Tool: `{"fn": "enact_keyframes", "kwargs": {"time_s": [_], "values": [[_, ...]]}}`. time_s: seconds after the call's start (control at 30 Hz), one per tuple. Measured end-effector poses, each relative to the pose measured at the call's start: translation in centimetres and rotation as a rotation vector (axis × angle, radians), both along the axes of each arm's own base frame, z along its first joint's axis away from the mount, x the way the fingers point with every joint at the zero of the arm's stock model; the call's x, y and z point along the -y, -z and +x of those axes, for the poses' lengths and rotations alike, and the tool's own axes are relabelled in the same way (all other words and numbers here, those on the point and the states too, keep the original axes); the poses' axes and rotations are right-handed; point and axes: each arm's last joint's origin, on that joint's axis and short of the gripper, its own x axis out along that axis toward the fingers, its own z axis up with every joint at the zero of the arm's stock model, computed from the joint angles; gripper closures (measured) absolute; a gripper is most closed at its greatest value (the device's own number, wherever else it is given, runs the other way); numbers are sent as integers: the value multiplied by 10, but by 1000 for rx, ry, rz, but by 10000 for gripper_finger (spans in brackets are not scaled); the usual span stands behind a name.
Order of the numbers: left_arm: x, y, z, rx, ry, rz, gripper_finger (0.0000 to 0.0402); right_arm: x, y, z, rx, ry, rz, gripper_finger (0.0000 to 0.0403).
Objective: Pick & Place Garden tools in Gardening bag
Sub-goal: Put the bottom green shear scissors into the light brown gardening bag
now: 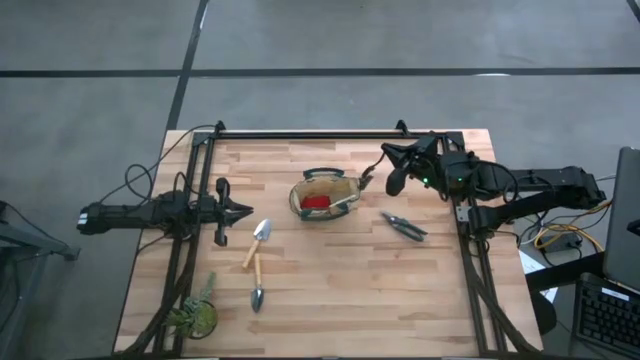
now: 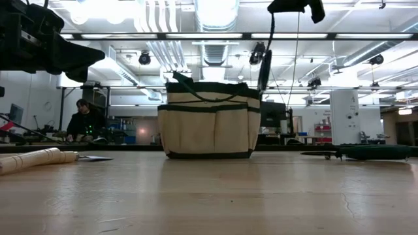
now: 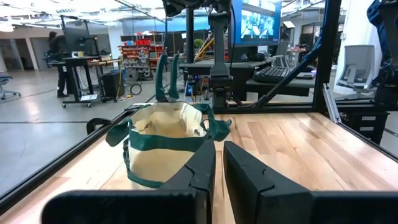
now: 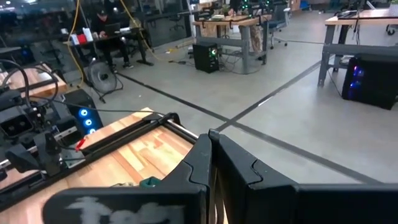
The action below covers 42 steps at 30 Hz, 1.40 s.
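Pale wooden table (image 1: 340,290) planks carry most items, with a dark frame rail along the far edge and down both sides. At the centre, nearer the far edge, stands the gardening bag (image 1: 324,196), upright, oval, tan with dark rim and loop handles; a red item (image 1: 316,201) lies inside it. In the low view the bag (image 2: 209,119) sits flat on the boards, with dark handles rising above its rim.

Right of the bag, apart from it, a pair of dark shears (image 1: 404,226) lies flat on open boards, clear of the right rail. Left of the bag, two trowels lie near each other: one (image 1: 257,241) with its blade toward the bag, the other (image 1: 257,286) nearer the front edge with its blade pointing to the front. A green plant (image 1: 194,316) sits at the front left corner, by the left rail.

Right gripper (image 1: 392,183) hangs above the table just right of the bag, fingers closed together and holding a dark item that hangs down. Left gripper (image 1: 245,210) sits over the left part of the table, pointing toward the bag, fingers nearly together with a thin gap, empty. Front centre and front right boards are bare.
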Motion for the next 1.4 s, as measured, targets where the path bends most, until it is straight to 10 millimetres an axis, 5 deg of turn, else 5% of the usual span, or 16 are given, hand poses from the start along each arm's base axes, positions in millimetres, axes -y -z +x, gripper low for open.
{"fn": "enact_keyframes", "kwargs": {"time_s": [0.53,0.77,0.97,1.4], "values": [[0,0,0,0,0,0,364,-2,8,54,-113,-84,-2,392],[0,0,0,0,0,0,364,-5,-24,70,-93,-109,-104,392],[0,0,0,-1,0,0,364,-5,-37,70,-120,-106,-106,392],[0,0,0,0,0,0,364,-3,-8,61,-231,-16,-80,392]]}}
